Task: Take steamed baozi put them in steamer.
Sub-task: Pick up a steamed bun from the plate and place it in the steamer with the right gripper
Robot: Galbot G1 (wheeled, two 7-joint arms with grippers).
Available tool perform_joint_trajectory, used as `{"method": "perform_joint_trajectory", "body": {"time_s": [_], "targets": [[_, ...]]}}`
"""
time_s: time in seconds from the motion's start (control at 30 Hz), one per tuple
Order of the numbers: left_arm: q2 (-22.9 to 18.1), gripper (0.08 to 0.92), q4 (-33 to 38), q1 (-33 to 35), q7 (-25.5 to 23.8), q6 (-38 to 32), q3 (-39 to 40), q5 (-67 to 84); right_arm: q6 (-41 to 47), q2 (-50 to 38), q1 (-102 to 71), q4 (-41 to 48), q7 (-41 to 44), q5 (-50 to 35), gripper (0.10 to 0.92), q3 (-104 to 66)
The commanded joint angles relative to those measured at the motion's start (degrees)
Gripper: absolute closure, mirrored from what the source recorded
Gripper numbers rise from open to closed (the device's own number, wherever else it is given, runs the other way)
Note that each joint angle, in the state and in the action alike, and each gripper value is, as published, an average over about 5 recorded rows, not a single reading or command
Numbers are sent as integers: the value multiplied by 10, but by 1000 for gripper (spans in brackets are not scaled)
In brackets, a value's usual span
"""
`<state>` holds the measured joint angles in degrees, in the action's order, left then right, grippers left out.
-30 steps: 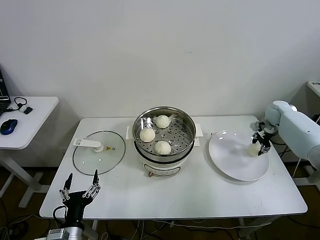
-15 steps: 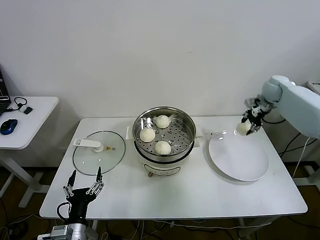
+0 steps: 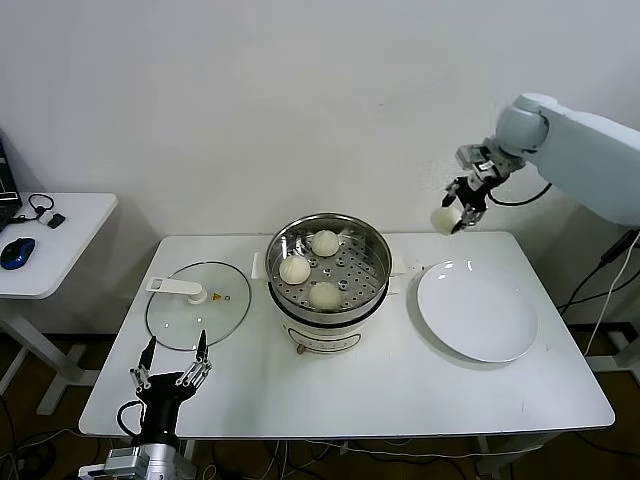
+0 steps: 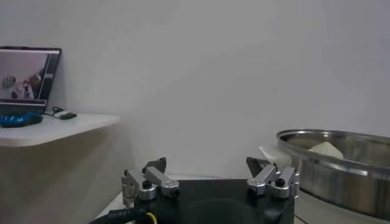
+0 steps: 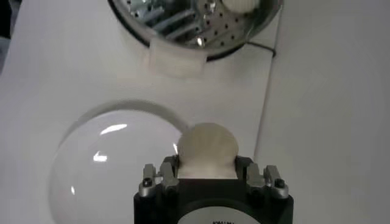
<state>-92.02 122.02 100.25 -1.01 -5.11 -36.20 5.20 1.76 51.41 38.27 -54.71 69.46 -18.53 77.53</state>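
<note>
Right claw (image 3: 453, 212) clamps the last bun (image 3: 444, 220), raised high to clear the steamer (image 3: 327, 270) rim; steamer sits below, leftward, holding three buns (image 3: 294, 270). Bare plate (image 3: 478, 310) underneath. Left claw (image 3: 169, 377) spread wide, parked high.

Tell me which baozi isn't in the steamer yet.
The baozi gripped by the right gripper, held in the air above the table. The other three already sit inside the steamer.
</note>
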Motion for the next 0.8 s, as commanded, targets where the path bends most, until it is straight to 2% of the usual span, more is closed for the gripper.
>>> {"method": "perform_joint_trajectory", "body": {"time_s": [0.03, 0.33, 0.8], "targets": [[-1, 177, 3, -2, 0, 0, -1, 0, 56, 88, 51, -30, -12, -112, 419, 52], [0, 177, 10, -3, 0, 2, -4, 1, 78, 154, 17, -19, -24, -124, 415, 49], [1, 177, 10, -5, 0, 4, -8, 3, 90, 187, -38, -3, -33, -111, 419, 47]]}}
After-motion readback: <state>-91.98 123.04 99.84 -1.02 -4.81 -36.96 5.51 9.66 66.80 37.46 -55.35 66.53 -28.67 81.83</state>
